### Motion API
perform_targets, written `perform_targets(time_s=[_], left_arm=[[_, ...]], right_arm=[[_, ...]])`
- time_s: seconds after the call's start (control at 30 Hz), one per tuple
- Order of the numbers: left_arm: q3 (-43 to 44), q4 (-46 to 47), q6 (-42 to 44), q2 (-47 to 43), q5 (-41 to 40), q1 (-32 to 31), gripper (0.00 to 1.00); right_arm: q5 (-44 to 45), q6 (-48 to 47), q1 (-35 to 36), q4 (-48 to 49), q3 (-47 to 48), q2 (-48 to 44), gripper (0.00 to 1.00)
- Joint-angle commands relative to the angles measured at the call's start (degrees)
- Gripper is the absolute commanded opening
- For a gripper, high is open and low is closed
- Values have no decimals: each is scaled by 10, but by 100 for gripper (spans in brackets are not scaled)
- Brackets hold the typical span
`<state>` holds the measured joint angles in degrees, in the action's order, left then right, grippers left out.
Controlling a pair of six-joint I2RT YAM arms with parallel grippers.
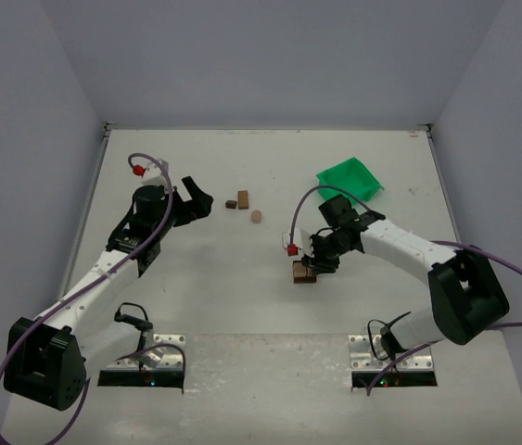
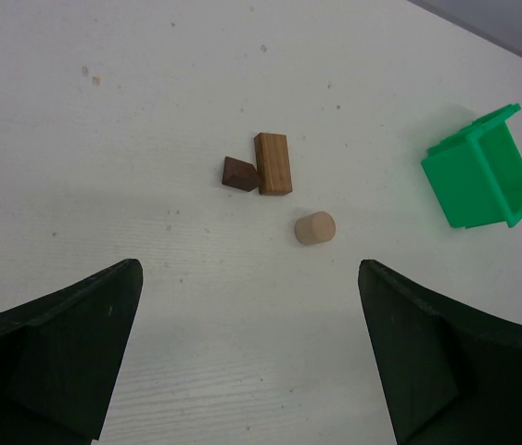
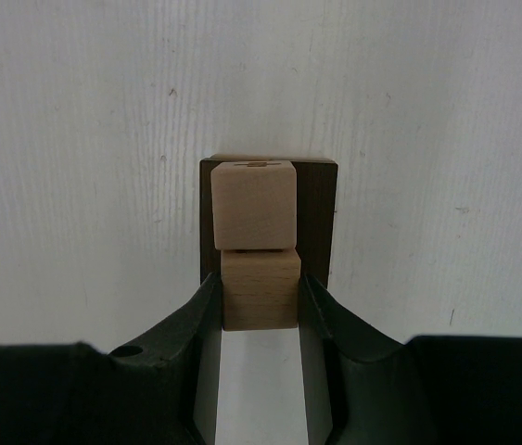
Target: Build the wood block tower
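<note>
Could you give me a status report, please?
Left gripper open. Right gripper shut on light tan wooden cube over dark brown wooden block. Nothing obstructing.

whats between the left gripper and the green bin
Top view: a small dark block, a brown rectangular block and a tan cylinder lie between them.

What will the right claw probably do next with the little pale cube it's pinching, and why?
Most likely the right gripper opens its jaws slightly and lets go. The light tan cube it pinches appears to rest already on the dark brown block, beside a second tan cube, so it looks placed. Lifting away before letting go would probably pull it off again.
</note>
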<state>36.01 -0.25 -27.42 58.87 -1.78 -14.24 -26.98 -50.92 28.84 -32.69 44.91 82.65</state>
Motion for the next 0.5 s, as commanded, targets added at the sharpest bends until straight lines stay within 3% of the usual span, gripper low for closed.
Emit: perform_targets(time_s=[0.0, 0.47], left_arm=[[19, 13, 6, -5, 6, -2, 100], [20, 13, 5, -3, 6, -2, 100]], right_arm=[[-4, 9, 5, 0, 13, -14, 31], [-4, 8, 9, 2, 13, -13, 34]])
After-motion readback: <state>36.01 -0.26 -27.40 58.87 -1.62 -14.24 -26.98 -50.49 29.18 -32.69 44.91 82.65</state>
